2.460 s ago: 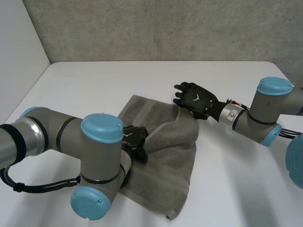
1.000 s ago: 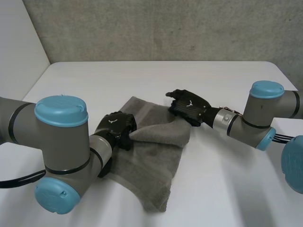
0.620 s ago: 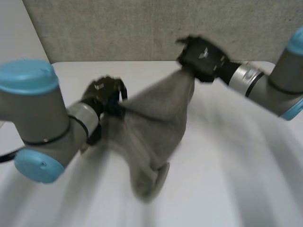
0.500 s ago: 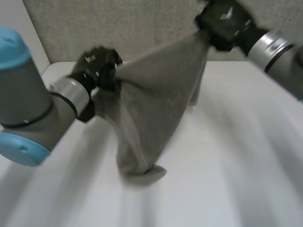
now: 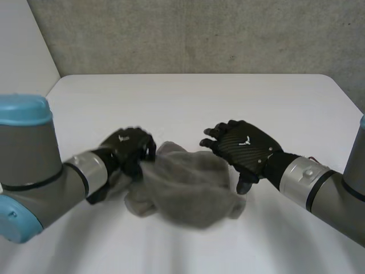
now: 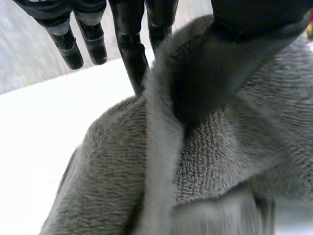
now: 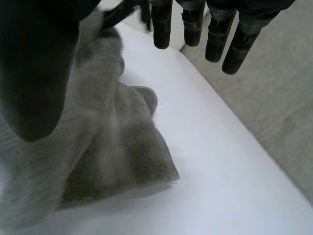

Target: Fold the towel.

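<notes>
1. The left hand [image 5: 128, 149] is gripping. In its wrist view the thumb [image 6: 234, 54] presses a hemmed edge of the towel [image 5: 185, 191] against one finger behind the cloth. Its other fingers stand straight and clear of it.
2. The right hand [image 5: 242, 151] holds nothing. Its fingers [image 7: 195, 22] are straight and spread, apart from the cloth, and its thumb points down toward the heap. I cannot tell whether the thumb tip touches the cloth.
3. The towel lies as a crumpled grey mound on the white table [image 5: 188, 103], between the two hands. The left hand is at one end of the mound, and the right hand is just beside and above the other end. A flat part with a clean corner shows.
4. The left arm [image 5: 34, 165] and the right arm [image 5: 319, 182] reach in low from the near sides of the table.
5. As I judge it, the step in hand is laying the towel out, not folding it. No fold is made, so the task is at an early stage.
6. The next move likely calls for the right hand to find an edge or corner on its side of the heap and close on it. The two hands would then draw apart to pull the cloth flat. Seizing a bunch from the middle would only keep it crumpled.
</notes>
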Tool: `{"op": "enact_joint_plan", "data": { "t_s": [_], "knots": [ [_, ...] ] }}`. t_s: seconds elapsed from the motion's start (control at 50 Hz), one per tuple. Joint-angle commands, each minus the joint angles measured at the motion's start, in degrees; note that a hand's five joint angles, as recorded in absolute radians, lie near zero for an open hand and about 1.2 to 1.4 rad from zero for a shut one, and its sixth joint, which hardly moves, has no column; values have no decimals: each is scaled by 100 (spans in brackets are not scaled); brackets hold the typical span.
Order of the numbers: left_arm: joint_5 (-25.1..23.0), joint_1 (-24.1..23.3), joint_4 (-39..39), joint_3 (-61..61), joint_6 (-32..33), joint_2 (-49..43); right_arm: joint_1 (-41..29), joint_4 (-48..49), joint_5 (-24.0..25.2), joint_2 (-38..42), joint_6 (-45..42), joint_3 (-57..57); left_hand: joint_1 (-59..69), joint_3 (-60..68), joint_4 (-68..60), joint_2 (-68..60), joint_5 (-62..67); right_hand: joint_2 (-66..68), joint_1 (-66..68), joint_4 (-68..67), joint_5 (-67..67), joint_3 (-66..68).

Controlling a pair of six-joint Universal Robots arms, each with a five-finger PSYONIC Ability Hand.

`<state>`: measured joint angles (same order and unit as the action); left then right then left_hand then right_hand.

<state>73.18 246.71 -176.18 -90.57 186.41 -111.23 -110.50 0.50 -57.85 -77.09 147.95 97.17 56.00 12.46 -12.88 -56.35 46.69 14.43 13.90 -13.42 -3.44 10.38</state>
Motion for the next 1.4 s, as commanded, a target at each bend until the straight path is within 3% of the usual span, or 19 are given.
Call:
{"op": "enact_joint_plan", "data": {
  "t_s": [0.02, 0.14, 0.34, 0.44, 0.48, 0.54, 0.58, 0.64, 0.68, 0.8, 0.84, 0.96, 1.1, 1.24, 1.32, 1.4],
  "knots": [
    [47, 193, 145, -233, 537, -92, 704, 55, 46, 10, 1611, -155, -1332, -246, 288, 1367, -1401, -443, -390, 342, 344, -38],
    [38, 263, 145, -286, 520, 109, 1030, 117, 72, 27, 2527, -103, -1551, -246, 288, 1585, -1620, -443, -390, 342, 344, -38],
    [21, 299, 127, -602, 519, 382, 1171, 117, 107, 177, 2678, 459, -1903, -246, 288, 1938, -1972, -443, -390, 342, 344, -38],
    [12, 299, 127, -813, 493, 549, 1171, 249, 529, 141, 2581, 926, -2273, -246, 288, 2307, -2342, -443, -390, 342, 344, -38],
    [12, 290, 119, -866, 493, 602, 1163, 415, 958, 141, 2477, 1171, -2543, -246, 288, 2578, -2612, -443, -390, 342, 344, -38],
    [12, 290, 110, -954, 493, 708, 1110, 469, 1196, 185, 2284, 1295, -3401, -246, 288, 3436, -3470, -352, -299, 342, 253, -38],
    [12, 290, 127, -1033, 484, 760, 1101, 443, 1293, 220, 2143, 1330, -4389, -246, 288, 4424, -4459, -134, -81, 342, 35, -38],
    [21, 290, 145, -1121, 467, 830, 1110, 407, 1294, 247, 1949, 1366, -4494, -246, 288, 4529, -4564, 36, 90, 342, -135, -38],
    [21, 290, 145, -1182, 432, 892, 1092, 259, 1294, 387, 1372, 1462, -4528, -246, 288, 4563, -4597, 621, 674, 342, -720, -38],
    [21, 299, 145, -1341, 335, 1165, 1136, -102, 1338, 440, 745, 1524, -4528, -246, 288, 4563, -4597, 995, 1048, 342, -1094, -38],
    [29, 299, 145, -1437, 335, 1322, 1180, -243, 1355, 440, 543, 1576, -4461, -246, 288, 4496, -4530, 1665, 1718, 342, -1764, -38],
    [38, 299, 127, -1587, 335, 1464, 1207, -261, 1347, 388, 507, 1769, -4377, -246, 288, 4411, -4446, 2323, 2377, 342, -2422, -38],
    [21, 272, 66, -1771, 335, 1464, 1207, -208, 1355, 317, 516, 1980, -2950, -246, 288, 2985, -3019, 2408, 2461, 342, -2507, -38],
    [21, 211, 57, -1859, 335, 1376, 1136, 46, 1347, 387, 542, 1990, -2678, -246, 288, 2713, -2747, 2727, 2780, 342, -2826, -38],
    [21, 202, 5, -1912, 326, 1271, 1110, 126, 1347, 396, 595, 1919, -2192, -246, 288, 2227, -2261, 3299, 3353, 342, -3398, -38],
    [21, 202, -57, -1921, 326, 1191, 1066, 406, 1347, 475, 963, 1832, -1803, -246, 288, 1838, -1872, 4891, 4945, 342, -4991, -38]
  ]
}}
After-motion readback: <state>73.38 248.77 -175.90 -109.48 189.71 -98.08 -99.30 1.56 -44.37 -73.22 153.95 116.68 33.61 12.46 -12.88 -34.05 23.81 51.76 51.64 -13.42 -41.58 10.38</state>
